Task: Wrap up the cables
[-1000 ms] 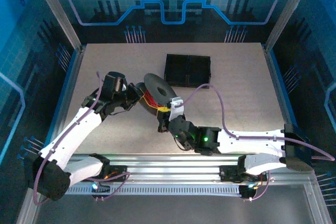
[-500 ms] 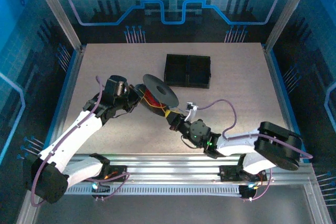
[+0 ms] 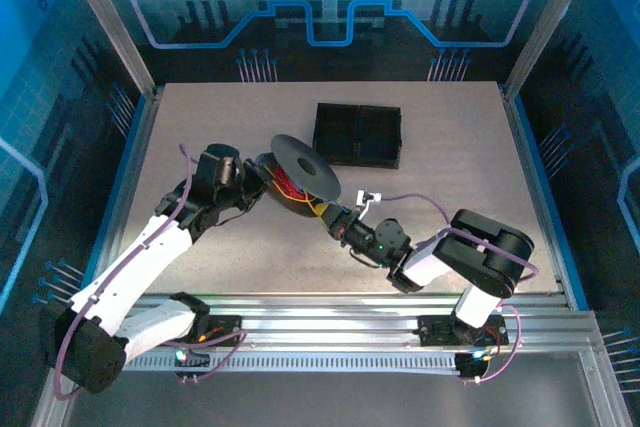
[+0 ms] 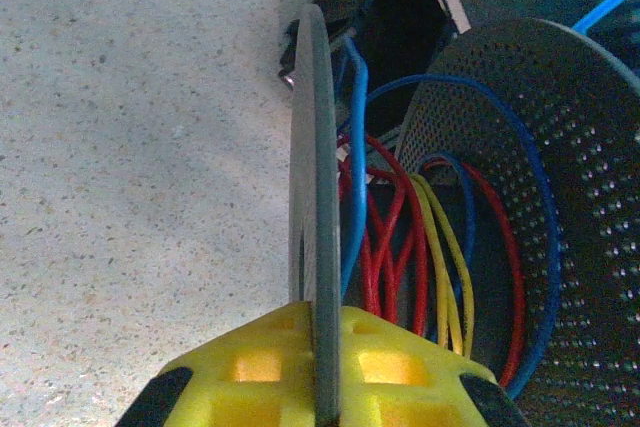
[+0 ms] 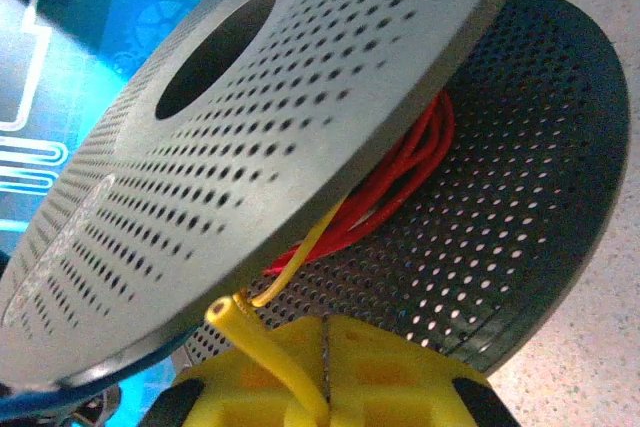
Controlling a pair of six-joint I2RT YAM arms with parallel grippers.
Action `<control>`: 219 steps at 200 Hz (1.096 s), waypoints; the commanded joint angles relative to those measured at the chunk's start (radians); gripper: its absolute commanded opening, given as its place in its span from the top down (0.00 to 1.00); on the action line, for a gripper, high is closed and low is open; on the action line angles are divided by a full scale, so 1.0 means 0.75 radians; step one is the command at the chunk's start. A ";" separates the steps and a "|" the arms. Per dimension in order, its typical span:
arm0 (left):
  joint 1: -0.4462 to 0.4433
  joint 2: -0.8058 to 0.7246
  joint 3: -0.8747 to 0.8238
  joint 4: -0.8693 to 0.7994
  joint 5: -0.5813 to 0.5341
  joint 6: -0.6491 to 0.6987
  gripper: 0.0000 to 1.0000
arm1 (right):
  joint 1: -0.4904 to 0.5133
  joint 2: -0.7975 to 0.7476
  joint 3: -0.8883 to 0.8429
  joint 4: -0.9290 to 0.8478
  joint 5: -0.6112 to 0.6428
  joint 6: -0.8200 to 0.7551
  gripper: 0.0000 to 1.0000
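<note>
Thin, limp and light, the cables lie coiled inside the perforated spool, whose flange rim the left gripper clamps, while the right gripper pinches the yellow cable near its loose end, probably the best hold.

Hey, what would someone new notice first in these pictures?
The dark perforated two-disc spool sits mid-way across the speckled table, with red, blue and yellow cables wound between its discs. The left gripper pinches one disc's rim, and the right gripper grips the yellow cable.
</note>
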 commanded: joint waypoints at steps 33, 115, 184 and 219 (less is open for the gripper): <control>-0.009 -0.029 0.101 0.236 0.277 0.077 1.00 | -0.235 0.016 0.088 -0.073 -0.539 0.116 1.00; -0.023 0.053 0.159 0.215 0.432 0.150 1.00 | -0.333 0.096 0.248 -0.073 -0.939 0.166 1.00; -0.035 0.063 0.168 0.193 0.403 0.160 1.00 | -0.336 0.115 0.250 -0.073 -0.950 0.158 0.99; -0.037 0.014 0.167 0.120 0.226 0.187 1.00 | -0.339 0.063 0.077 -0.073 -0.739 0.152 0.66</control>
